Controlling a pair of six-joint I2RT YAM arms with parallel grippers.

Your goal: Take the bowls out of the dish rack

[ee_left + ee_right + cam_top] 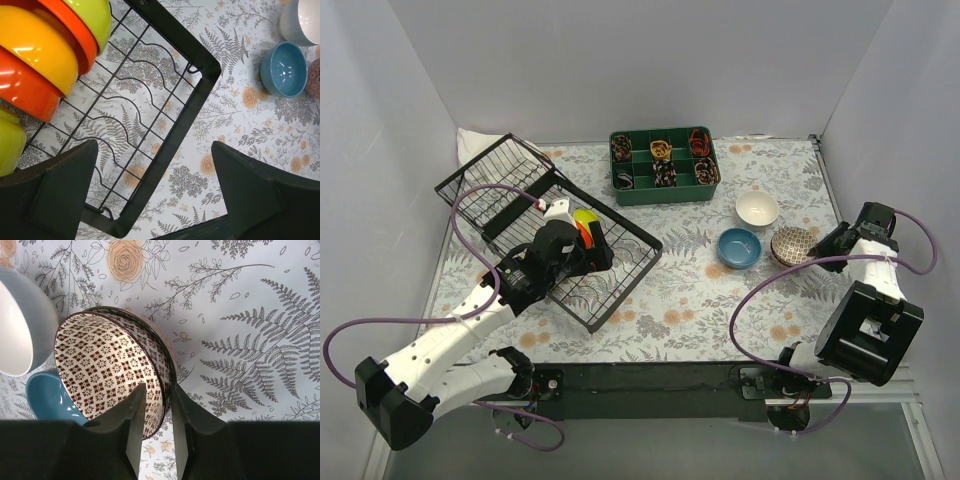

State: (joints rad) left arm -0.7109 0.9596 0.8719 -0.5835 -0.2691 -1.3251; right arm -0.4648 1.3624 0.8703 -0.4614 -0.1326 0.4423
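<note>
Count first: one dish rack [612, 292], black wire, sits on the left half of the worktop [670, 320], with a second wire panel [495, 185] tilted at its far left end. Four bowls are out on the worktop to the right of it: one white bowl [757, 208], one blue bowl [739, 247] and two nested patterned bowls [790, 245], grouped close together. The blue one is just beside the patterned ones, and the white one is behind them. In the rack, the left wrist view shows a tight row of bowls on edge: a lime bowl [95, 15], an orange-red bowl [70, 30], a yellow-orange bowl [35, 50], a red bowl [25, 92] and another lime one [9, 145]. I count five colour bands there, but they overlap so much I cannot tell if that is four bowls or five. One green divided tray [663, 190] sits at the back, apart from the rack. The left tool [154, 144] hangs over the rack's near right corner, just beside the bowl row, with its fingers spread wide, holding nothing and touching nothing I can see. The right tool [158, 410] is slightly open and opening at the inner patterned bowl's rim, with one finger [134, 430] inside the wall and the other outside. I cannot tell if that bowl is lifted off the worktop.
</note>
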